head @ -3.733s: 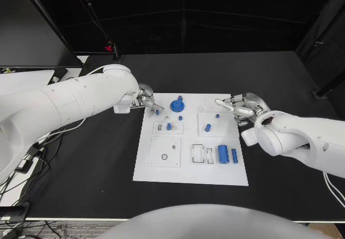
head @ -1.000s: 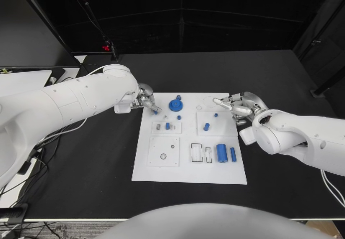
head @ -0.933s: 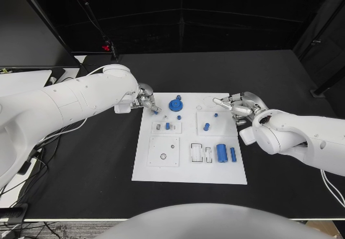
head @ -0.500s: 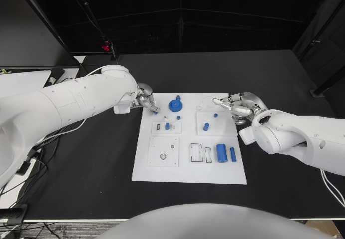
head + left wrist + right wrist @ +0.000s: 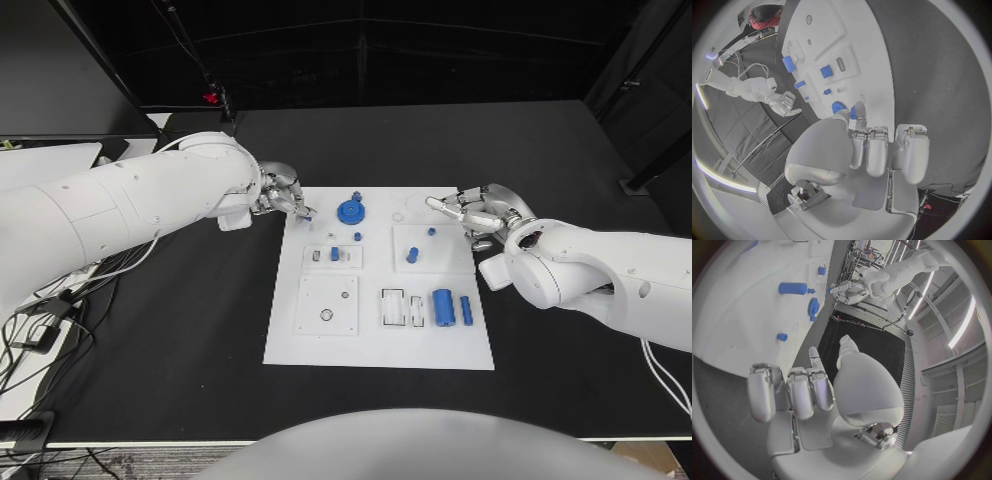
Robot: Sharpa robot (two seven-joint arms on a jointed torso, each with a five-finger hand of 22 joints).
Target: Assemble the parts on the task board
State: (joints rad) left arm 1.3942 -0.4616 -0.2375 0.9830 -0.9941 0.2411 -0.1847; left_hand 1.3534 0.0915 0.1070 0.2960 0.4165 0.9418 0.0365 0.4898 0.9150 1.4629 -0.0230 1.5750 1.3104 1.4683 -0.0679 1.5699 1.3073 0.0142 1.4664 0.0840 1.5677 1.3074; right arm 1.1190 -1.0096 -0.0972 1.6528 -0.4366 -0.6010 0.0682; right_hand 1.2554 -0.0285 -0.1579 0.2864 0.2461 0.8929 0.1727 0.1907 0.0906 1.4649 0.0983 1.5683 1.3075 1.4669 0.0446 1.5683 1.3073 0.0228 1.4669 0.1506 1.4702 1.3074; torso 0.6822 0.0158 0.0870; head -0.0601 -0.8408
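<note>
The task board (image 5: 378, 345) lay flat on the black table (image 5: 173, 330), between the two hands. The left hand (image 5: 281, 196) was at the board's far left corner, and its fingers (image 5: 869, 150) were curled in side by side. A small blue peg (image 5: 853, 112) sat right at its fingertips (it looked pinched between the thumb and a finger, though I could not tell for sure). Just past those fingertips, on the board, was the blue gear (image 5: 353, 211), and a bit further on stood a small blue part (image 5: 333, 254) in a little white plate.

The right hand (image 5: 480, 214) was at the board's far right edge. Its fingers (image 5: 799, 390) were bent and a little apart, and nothing was in them. Just beside its fingertips was a tiny blue peg (image 5: 431, 231), and near that a short blue pin (image 5: 411, 256). Further from both hands, toward the near end of the board, lay a big blue cylinder (image 5: 443, 307) with a thin blue bar (image 5: 466, 312) close beside it.
</note>
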